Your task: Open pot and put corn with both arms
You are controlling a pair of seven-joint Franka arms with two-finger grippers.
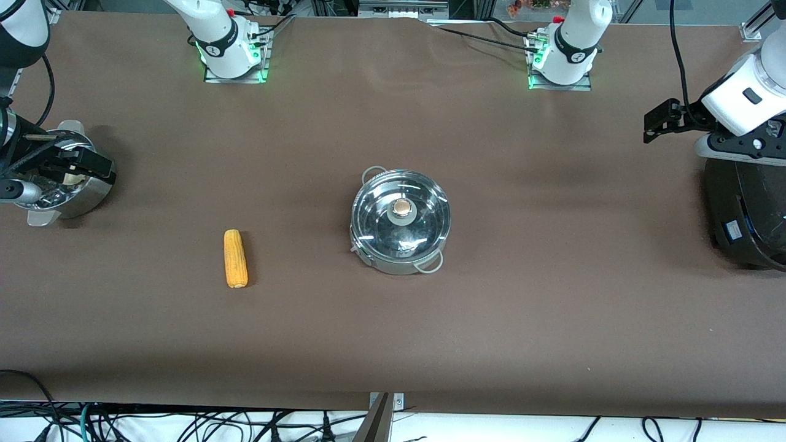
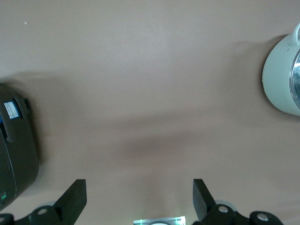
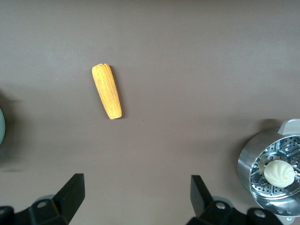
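Observation:
The shiny steel pot [image 1: 400, 222] stands mid-table with its glass lid and brass knob [image 1: 402, 208] on. Its edge shows in the left wrist view [image 2: 281, 75]. The yellow-orange corn cob [image 1: 235, 258] lies on the table, toward the right arm's end from the pot and a little nearer the camera. It also shows in the right wrist view [image 3: 107, 91]. My right gripper [image 1: 92, 164] [image 3: 136, 180] is open and empty, up over the steamer bowl. My left gripper [image 1: 657, 123] [image 2: 138, 183] is open and empty, up beside the black cooker.
A perforated steel steamer bowl [image 1: 86, 196] [image 3: 253, 164] with a white bun [image 3: 279, 172] stands at the right arm's end. A large black cooker [image 1: 746, 209] [image 2: 14, 145] stands at the left arm's end. Brown cloth covers the table [image 1: 393, 344].

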